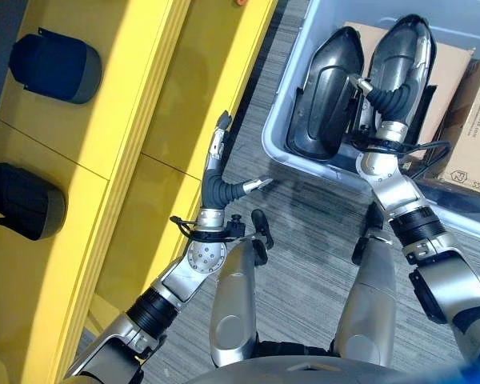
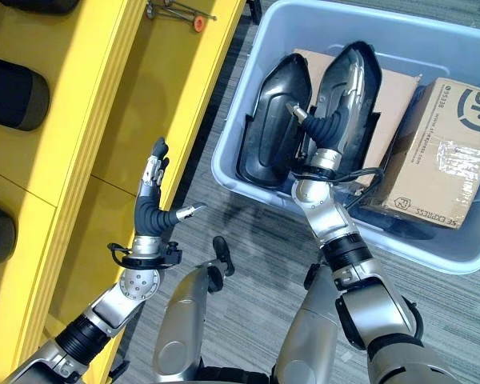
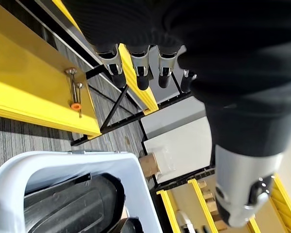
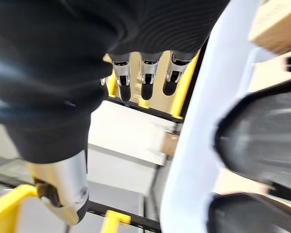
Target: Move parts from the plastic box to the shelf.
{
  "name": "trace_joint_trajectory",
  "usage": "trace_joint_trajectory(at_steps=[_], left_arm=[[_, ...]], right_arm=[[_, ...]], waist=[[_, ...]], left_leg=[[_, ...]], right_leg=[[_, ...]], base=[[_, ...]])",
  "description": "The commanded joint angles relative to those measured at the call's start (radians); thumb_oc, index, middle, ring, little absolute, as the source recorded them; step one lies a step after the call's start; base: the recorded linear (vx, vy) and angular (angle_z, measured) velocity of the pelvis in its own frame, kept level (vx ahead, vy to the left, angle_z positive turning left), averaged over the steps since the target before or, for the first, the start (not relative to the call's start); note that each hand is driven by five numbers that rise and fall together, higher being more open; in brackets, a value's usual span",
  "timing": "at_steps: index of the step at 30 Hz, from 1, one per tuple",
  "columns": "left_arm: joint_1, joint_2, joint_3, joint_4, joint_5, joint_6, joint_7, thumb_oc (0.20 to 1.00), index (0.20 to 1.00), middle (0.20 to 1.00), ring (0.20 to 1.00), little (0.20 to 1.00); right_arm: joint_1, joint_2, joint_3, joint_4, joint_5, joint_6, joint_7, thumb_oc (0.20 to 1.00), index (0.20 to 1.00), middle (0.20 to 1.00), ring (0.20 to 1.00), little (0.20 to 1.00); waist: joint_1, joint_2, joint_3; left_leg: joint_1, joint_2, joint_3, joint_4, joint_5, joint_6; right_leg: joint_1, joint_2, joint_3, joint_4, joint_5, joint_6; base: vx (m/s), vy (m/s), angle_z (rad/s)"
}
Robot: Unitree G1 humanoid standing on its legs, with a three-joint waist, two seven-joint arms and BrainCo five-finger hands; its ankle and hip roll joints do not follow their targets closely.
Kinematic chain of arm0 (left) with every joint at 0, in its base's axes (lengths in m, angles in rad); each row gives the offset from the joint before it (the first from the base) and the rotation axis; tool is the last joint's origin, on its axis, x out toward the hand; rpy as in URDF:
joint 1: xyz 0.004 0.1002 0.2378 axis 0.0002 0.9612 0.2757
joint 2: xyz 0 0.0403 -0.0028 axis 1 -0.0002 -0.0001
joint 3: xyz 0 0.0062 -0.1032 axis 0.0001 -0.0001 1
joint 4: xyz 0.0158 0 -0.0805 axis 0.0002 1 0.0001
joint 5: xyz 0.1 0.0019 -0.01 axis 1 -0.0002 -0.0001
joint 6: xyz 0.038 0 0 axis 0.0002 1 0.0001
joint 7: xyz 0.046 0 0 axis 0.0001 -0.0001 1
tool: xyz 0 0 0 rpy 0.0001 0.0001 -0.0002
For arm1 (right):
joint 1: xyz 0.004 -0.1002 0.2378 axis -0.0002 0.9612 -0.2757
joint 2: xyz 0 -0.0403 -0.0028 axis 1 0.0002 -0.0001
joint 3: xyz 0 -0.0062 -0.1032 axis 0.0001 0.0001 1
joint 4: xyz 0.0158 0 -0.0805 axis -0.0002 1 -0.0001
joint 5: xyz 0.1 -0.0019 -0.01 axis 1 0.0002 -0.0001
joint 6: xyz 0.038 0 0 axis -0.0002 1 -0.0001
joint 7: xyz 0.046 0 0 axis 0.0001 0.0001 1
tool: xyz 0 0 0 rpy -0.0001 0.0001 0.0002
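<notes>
Black moulded parts [image 2: 274, 120] lie flat in the pale plastic box [image 2: 224, 172] at two o'clock in the head views, beside a cardboard carton [image 2: 440, 152]; the right hand [image 2: 324, 120] reaches in over the right-hand one, fingers straight and relaxed, with nothing visibly clamped. At nine o'clock the left hand [image 2: 150, 196] is raised beside the yellow shelf [image 2: 80, 96], fingers extended, thumb spread wide, holding nothing. More dark parts [image 1: 54, 66] already lie on the shelf, above grey carpet [image 2: 248, 216].
</notes>
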Motion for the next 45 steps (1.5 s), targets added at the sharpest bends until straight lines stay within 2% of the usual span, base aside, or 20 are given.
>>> trace_joint_trajectory(at_steps=[1, 4, 6, 11, 19, 22, 24, 29, 32, 37, 39, 45], left_arm=[[0.037, -0.001, 0.006, -0.119, 0.003, -0.061, 0.043, 1.000, 1.000, 1.000, 1.000, 1.000], [0.040, -0.001, 0.011, -0.111, -0.004, -0.070, 0.041, 1.000, 1.000, 1.000, 1.000, 1.000], [0.039, -0.005, 0.009, -0.103, -0.005, -0.080, 0.041, 1.000, 1.000, 1.000, 1.000, 1.000], [0.039, -0.006, 0.011, -0.089, -0.008, -0.094, 0.034, 1.000, 1.000, 1.000, 1.000, 1.000], [0.034, -0.009, 0.012, -0.092, -0.001, -0.084, 0.019, 1.000, 1.000, 1.000, 1.000, 1.000], [0.038, -0.007, 0.020, -0.102, -0.010, -0.072, 0.017, 1.000, 1.000, 1.000, 1.000, 1.000], [0.039, -0.006, 0.027, -0.105, -0.026, -0.065, -0.011, 1.000, 1.000, 1.000, 1.000, 1.000], [0.042, -0.009, 0.027, -0.114, -0.024, -0.057, -0.028, 1.000, 1.000, 1.000, 1.000, 1.000], [0.040, -0.006, 0.026, -0.113, -0.022, -0.053, -0.029, 1.000, 1.000, 1.000, 1.000, 1.000], [0.038, 0.000, 0.029, -0.114, -0.017, -0.045, -0.024, 1.000, 1.000, 1.000, 1.000, 1.000], [0.037, 0.000, 0.034, -0.113, -0.021, -0.035, -0.035, 1.000, 1.000, 1.000, 1.000, 1.000], [0.041, 0.001, 0.037, -0.113, -0.036, -0.034, -0.040, 1.000, 1.000, 1.000, 1.000, 1.000]], right_arm=[[-0.014, -0.040, -0.010, -0.081, -0.020, 0.004, -0.076, 1.000, 1.000, 1.000, 1.000, 1.000], [-0.001, -0.038, -0.029, -0.075, -0.015, 0.041, -0.111, 1.000, 1.000, 1.000, 1.000, 1.000], [0.009, -0.040, -0.050, -0.042, 0.056, 0.061, -0.124, 1.000, 1.000, 1.000, 1.000, 1.000], [0.015, -0.036, -0.094, 0.029, 0.158, 0.030, -0.104, 1.000, 1.000, 1.000, 1.000, 1.000], [-0.004, -0.033, -0.125, 0.086, 0.223, 0.039, -0.079, 1.000, 1.000, 1.000, 1.000, 1.000], [-0.009, -0.039, -0.127, 0.108, 0.290, 0.044, -0.045, 1.000, 1.000, 1.000, 1.000, 1.000], [-0.007, -0.030, -0.135, 0.123, 0.393, 0.014, -0.040, 1.000, 1.000, 1.000, 1.000, 1.000], [-0.015, -0.030, -0.149, 0.148, 0.389, 0.024, -0.002, 1.000, 1.000, 1.000, 1.000, 1.000], [-0.027, -0.032, -0.143, 0.168, 0.418, 0.052, 0.006, 1.000, 1.000, 1.000, 1.000, 1.000], [-0.041, -0.041, -0.149, 0.224, 0.471, 0.060, 0.016, 1.000, 1.000, 1.000, 1.000, 1.000], [-0.040, -0.051, -0.152, 0.257, 0.469, 0.078, 0.041, 1.000, 1.000, 1.000, 1.000, 1.000], [-0.047, -0.074, -0.143, 0.301, 0.421, 0.124, 0.035, 1.000, 1.000, 1.000, 1.000, 1.000]], waist=[[-0.017, 0.068, 0.003], [-0.022, 0.069, 0.003], [-0.025, 0.071, 0.003], [-0.025, 0.072, 0.003], [-0.019, 0.067, 0.003], [-0.015, 0.064, 0.003], [-0.012, 0.061, 0.003], [-0.008, 0.059, 0.003], [-0.003, 0.057, 0.003], [0.001, 0.058, 0.003], [0.003, 0.059, 0.003], [0.004, 0.060, 0.003]], left_leg=[[0.008, -0.020, -0.034, -0.029, 0.012, 0.007], [0.013, -0.020, -0.030, -0.033, 0.012, 0.008], [0.013, -0.021, -0.028, -0.033, 0.009, 0.009], [0.007, -0.018, -0.026, -0.025, 0.004, 0.011], [-0.006, -0.014, -0.030, -0.019, 0.001, 0.011], [-0.015, -0.013, -0.035, -0.015, 0.000, 0.012], [-0.018, -0.011, -0.036, -0.014, 0.000, 0.012], [-0.026, -0.013, -0.043, -0.008, -0.003, 0.013], [-0.031, -0.013, -0.045, -0.003, -0.005, 0.013], [-0.041, -0.012, -0.049, 0.005, -0.008, 0.014], [-0.045, -0.012, -0.049, 0.008, -0.009, 0.013], [-0.058, -0.010, -0.051, 0.018, -0.012, 0.015]], right_leg=[[0.032, 0.001, -0.028, 0.141, -0.102, 0.000], [0.035, 0.002, -0.026, 0.136, -0.101, 0.001], [0.032, 0.002, -0.023, 0.137, -0.103, 0.000], [0.028, 0.000, -0.023, 0.138, -0.103, 0.000], [0.018, 0.004, -0.023, 0.139, -0.104, -0.002], [0.013, 0.006, -0.026, 0.146, -0.110, -0.006], [0.011, 0.007, -0.027, 0.150, -0.111, -0.008], [0.003, 0.009, -0.028, 0.159, -0.114, -0.010], [0.002, 0.008, -0.030, 0.163, -0.115, -0.011], [-0.007, 0.008, -0.032, 0.174, -0.119, -0.012], [-0.010, 0.007, -0.032, 0.177, -0.121, -0.013], [-0.025, 0.008, -0.030, 0.192, -0.126, -0.016]], base=[[0.02, 0.024, -0.05], [0.00, 0.009, -0.01], [0.01, 0.022, -0.05], [0.00, 0.003, -0.01], [0.00, -0.020, -0.01], [0.00, 0.000, 0.00], [0.00, -0.017, 0.00], [0.00, 0.000, 0.00], [0.00, -0.011, 0.01], [0.00, -0.007, 0.00], [0.00, 0.000, 0.00], [0.00, 0.000, 0.00]])
